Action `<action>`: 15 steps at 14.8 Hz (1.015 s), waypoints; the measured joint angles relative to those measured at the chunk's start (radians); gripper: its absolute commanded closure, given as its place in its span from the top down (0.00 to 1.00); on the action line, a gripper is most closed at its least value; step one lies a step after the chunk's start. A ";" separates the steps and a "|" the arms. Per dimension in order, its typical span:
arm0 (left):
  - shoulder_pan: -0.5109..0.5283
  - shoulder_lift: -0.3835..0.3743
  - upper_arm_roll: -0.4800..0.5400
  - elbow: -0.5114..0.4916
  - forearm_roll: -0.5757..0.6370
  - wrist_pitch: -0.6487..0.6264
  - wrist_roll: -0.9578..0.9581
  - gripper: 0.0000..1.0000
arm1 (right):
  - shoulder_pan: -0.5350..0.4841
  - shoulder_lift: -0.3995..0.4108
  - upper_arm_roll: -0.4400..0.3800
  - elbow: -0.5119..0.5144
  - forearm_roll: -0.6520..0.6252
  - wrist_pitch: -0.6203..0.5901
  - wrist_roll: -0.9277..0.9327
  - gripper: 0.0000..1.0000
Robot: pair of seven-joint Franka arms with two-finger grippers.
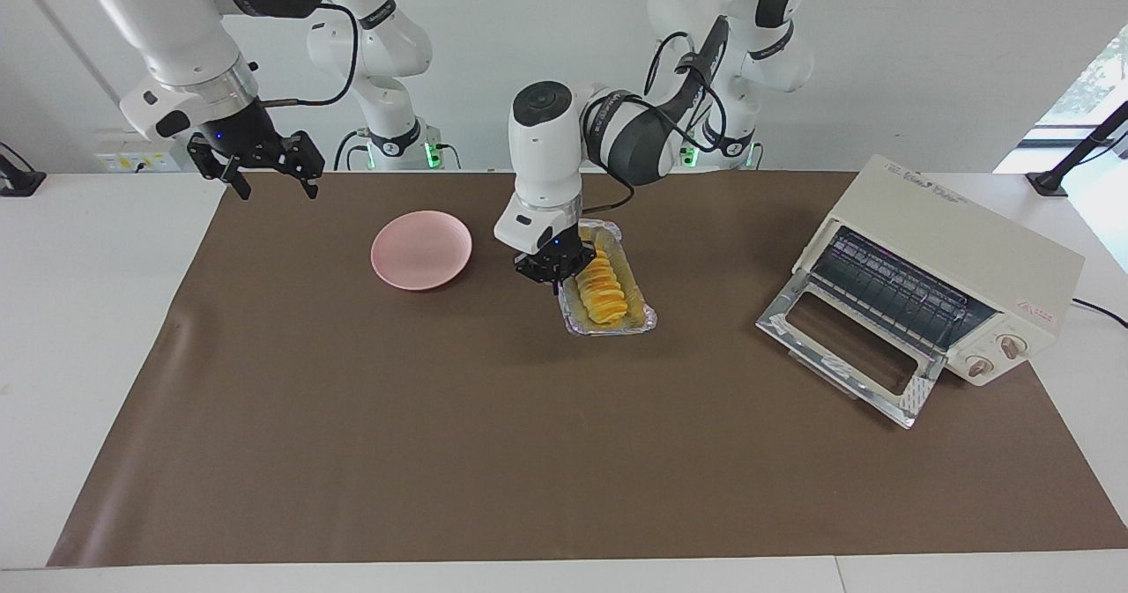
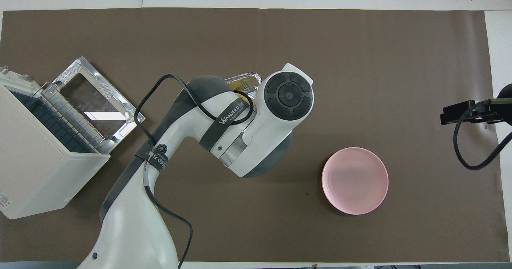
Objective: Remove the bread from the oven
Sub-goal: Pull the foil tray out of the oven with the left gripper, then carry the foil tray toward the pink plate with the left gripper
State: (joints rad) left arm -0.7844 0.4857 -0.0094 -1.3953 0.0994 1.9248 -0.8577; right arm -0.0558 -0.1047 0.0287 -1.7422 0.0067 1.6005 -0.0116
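The golden-yellow ridged bread (image 1: 604, 293) lies in a crinkled silver foil tray (image 1: 617, 329) held above the brown mat by my left gripper, outside the oven. The cream-white oven (image 1: 952, 249) stands at the left arm's end with its glass door (image 1: 846, 346) dropped open and its wire rack bare. My left gripper (image 1: 557, 274) holds the tray's edge on the side toward the pink plate, close against the bread. In the overhead view the left arm's wrist hides the gripper and most of the tray (image 2: 242, 78). My right gripper (image 1: 276, 189) is open and empty, raised and waiting.
A pink plate (image 1: 421, 249) sits on the mat beside the tray, toward the right arm's end; it also shows in the overhead view (image 2: 355, 180). The oven (image 2: 36, 161) and its open door (image 2: 96, 101) take up the mat's corner at the left arm's end.
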 measured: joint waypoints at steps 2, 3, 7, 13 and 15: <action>-0.025 0.014 -0.002 -0.022 -0.001 0.025 0.026 0.00 | 0.000 0.000 0.000 0.000 0.000 0.000 0.000 1.00; -0.046 0.022 -0.002 -0.034 -0.001 0.037 0.033 0.00 | 0.000 0.000 0.000 0.000 0.000 0.000 0.000 1.00; -0.086 0.049 -0.002 -0.050 -0.001 0.060 0.048 0.00 | -0.013 0.000 -0.007 0.000 -0.001 -0.001 0.000 1.00; -0.127 0.079 -0.001 -0.059 -0.004 0.090 -0.002 0.00 | -0.052 -0.019 -0.007 -0.030 -0.001 -0.028 0.000 1.00; -0.151 0.095 0.000 -0.063 -0.003 0.100 -0.024 0.00 | -0.051 -0.026 0.003 -0.044 -0.001 -0.028 0.000 1.00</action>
State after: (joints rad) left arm -0.9354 0.5808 -0.0095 -1.4586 0.0963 2.0252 -0.8819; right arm -0.1063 -0.1305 0.0316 -1.7859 0.0061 1.5724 -0.0116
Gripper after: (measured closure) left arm 0.982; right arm 0.000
